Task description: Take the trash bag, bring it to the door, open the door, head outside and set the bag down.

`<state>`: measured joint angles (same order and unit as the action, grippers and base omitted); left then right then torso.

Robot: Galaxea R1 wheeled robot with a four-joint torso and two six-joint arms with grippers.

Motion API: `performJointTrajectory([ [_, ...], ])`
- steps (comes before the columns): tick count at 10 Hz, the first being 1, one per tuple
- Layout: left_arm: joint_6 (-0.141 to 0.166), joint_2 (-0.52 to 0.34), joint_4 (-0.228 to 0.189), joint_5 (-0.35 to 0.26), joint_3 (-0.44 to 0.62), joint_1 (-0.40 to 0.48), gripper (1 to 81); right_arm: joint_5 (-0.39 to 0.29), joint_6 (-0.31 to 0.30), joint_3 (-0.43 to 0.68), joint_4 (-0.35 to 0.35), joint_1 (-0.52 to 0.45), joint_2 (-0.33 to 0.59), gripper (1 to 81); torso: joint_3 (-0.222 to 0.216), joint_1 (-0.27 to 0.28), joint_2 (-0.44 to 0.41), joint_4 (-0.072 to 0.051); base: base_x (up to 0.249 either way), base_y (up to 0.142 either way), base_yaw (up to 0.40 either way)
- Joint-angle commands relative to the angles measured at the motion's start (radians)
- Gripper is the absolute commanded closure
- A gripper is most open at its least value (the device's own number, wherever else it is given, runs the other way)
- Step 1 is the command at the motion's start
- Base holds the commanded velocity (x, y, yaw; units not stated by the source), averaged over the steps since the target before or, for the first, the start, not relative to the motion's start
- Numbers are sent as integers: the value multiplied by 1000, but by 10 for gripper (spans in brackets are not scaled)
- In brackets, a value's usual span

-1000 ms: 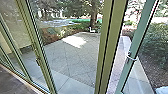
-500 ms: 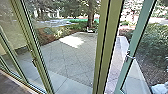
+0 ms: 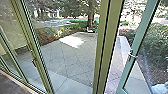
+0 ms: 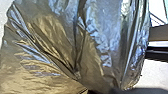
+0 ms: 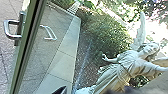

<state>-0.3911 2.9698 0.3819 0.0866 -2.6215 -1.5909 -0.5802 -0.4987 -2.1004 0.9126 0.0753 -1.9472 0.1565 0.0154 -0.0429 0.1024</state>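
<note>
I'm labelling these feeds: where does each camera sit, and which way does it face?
Head view: high on the robot, facing forward and down over the yard.
Left wrist view: on the left arm, facing the trash bag; a dark edge is likely the robot's.
Right wrist view: on the right arm, facing past the door to a statue; a dark tip may be the robot's.
Shared by head and right wrist: door, handle, paving.
</note>
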Motion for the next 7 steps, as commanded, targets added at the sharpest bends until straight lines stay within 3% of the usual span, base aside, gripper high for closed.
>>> performJointTrajectory([
  [1,-3,2,5,-73,4,18,811,-23,51,-108,58,-137,9,10,0,0,0,0,0,0,0],
  [2,-2,2,5,-73,4,16,811,-24,57,-113,58,-140,9,10,0,0,0,23,0,0,0],
  [3,-3,0,5,-73,4,16,811,-23,58,-123,58,-134,11,10,0,0,0,36,0,0,0],
  [5,-3,-1,5,-73,4,16,811,-15,60,-139,57,-127,14,10,0,0,0,80,0,0,0],
  [6,-3,-1,5,-73,4,16,811,-7,60,-153,57,-120,14,10,0,0,0,52,0,0,0],
  [7,-2,-1,5,-73,4,16,811,0,63,-164,57,-116,14,10,0,0,0,71,0,0,0],
])
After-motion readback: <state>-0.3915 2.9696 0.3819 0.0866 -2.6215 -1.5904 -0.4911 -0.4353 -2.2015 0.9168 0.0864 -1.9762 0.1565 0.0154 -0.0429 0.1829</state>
